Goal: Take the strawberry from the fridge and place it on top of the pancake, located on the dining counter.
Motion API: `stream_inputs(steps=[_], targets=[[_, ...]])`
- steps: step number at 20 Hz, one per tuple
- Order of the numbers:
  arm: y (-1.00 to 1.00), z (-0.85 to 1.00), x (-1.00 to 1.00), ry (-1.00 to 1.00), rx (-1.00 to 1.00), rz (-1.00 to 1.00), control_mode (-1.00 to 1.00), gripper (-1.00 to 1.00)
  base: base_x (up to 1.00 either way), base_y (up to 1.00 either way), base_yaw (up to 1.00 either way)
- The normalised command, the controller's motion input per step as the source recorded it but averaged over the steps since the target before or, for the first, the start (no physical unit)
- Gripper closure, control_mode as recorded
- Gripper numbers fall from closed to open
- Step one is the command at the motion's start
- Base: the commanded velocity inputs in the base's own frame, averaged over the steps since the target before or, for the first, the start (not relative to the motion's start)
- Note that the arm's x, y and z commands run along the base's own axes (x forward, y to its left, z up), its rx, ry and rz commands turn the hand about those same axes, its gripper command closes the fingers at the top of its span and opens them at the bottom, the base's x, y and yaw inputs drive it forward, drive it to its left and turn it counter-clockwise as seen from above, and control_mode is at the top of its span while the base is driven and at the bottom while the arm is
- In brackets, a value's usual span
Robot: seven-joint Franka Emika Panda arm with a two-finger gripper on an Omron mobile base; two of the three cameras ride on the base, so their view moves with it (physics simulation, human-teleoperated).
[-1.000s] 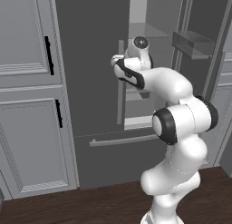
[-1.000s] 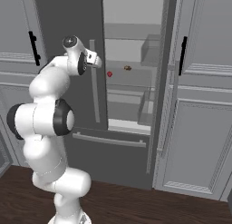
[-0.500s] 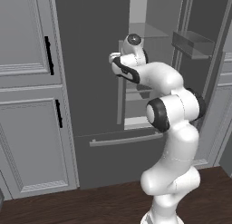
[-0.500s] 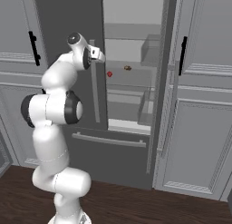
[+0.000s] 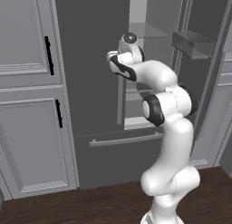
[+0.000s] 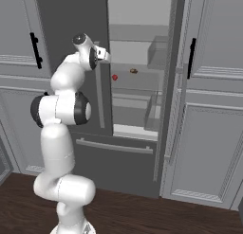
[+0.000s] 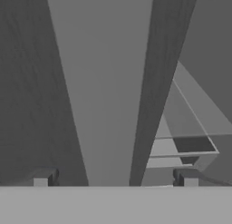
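Observation:
The fridge has its left door shut and its right door swung open, showing pale shelves. A tiny red strawberry sits on a middle shelf near the left side of the opening. My gripper is up by the top of the left door's vertical bar handle, above and left of the strawberry and apart from it. In the hand view the gripper is open, its fingertips wide apart with a pale upright band between them. The pancake and dining counter are out of view.
A small brown item lies on the shelf to the right of the strawberry. Door bins hang on the open door. Light grey panelled cabinets flank the fridge. The bottom drawer is shut above a dark wood floor.
The arm has drawn upright, with the elbow lifting and moving closer to the fridge. The hand has risen a little toward the left door's handle. The jaws stay open.

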Motion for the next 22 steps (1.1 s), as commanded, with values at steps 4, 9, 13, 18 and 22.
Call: stream_inputs(steps=[4,9,13,18,22], targets=[[0.00,-0.05,0.34,0.00,-0.01,0.00,-1.00,-1.00,0.00,0.00,0.00],[0.00,-0.02,0.49,0.01,-0.04,-0.03,-1.00,-1.00,0.00,0.00,0.00],[0.00,-0.12,0.43,-0.01,-0.01,-0.01,-1.00,-1.00,0.00,0.00,0.00],[0.02,-0.15,-0.02,-0.31,0.00,0.00,-1.00,-1.00,0.00,0.00,0.00],[0.06,-0.06,-0.47,-0.55,0.00,0.00,-1.00,-1.00,0.00,0.00,0.00]])
